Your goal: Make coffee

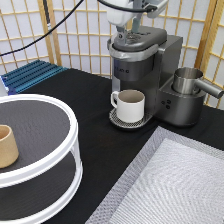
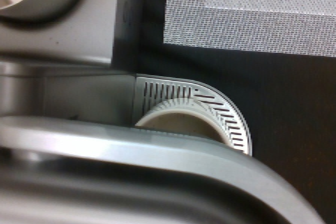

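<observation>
- Presently, your gripper [image 1: 131,20] sits at the top centre of the exterior view, directly over the lid of the coffee machine [image 1: 142,75] and touching or just above it.
- You cannot tell from either view how far the hand is spread or whether it has hold of anything; the arm body and the lid hide that.
- The coffee pod is not visible in either view. Whether it is in the machine, under the hand, or elsewhere cannot be established.
- The cream mug [image 1: 130,105] stands upright on the drip tray [image 1: 116,120] beneath the brew head, handle toward the exterior view's left. The wrist view confirms the mug rim [image 2: 176,120] on the slotted tray [image 2: 225,110].
- A tan cup [image 1: 7,146] rests on the upper tier of the white stand [image 1: 60,165] at the lower left, well apart from the machine.
- A steel jug [image 1: 189,81] sits on the machine's right-hand side; a mesh mat [image 1: 170,185] fills the lower right.
- Risk, in my judgement: pressing off-centre on the lid could let the hand slide off the curved top.
- Risk: downward force could shift the machine on the dark table [image 1: 95,100] and put the mug out of line with the spout, so liquid would miss it.
- Risk: a pod seated crooked, if present, could stop the lid closing fully.
</observation>
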Robot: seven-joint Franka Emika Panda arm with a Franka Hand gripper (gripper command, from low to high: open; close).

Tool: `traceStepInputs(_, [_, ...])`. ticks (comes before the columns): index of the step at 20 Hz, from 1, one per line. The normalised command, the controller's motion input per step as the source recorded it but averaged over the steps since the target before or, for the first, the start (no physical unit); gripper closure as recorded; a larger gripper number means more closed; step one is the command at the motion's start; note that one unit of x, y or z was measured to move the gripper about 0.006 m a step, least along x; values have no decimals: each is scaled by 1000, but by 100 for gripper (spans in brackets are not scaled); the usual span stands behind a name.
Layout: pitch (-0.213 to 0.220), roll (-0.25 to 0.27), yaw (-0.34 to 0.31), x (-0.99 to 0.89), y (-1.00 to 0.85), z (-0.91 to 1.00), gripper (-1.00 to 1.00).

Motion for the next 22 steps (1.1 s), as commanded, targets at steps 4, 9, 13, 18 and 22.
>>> traceStepInputs(4, [-95, -76, 3, -724, 0, 30, -100])
traceStepInputs(9, [-136, -18, 27, -306, -70, -295, -100])
traceStepInputs(13, [-124, 0, 67, -187, 0, -971, -100])
traceStepInputs(18, [-59, -11, 74, -256, 9, -915, -100])
traceStepInputs(22, [-56, -113, 2, -298, 174, 711, -100])
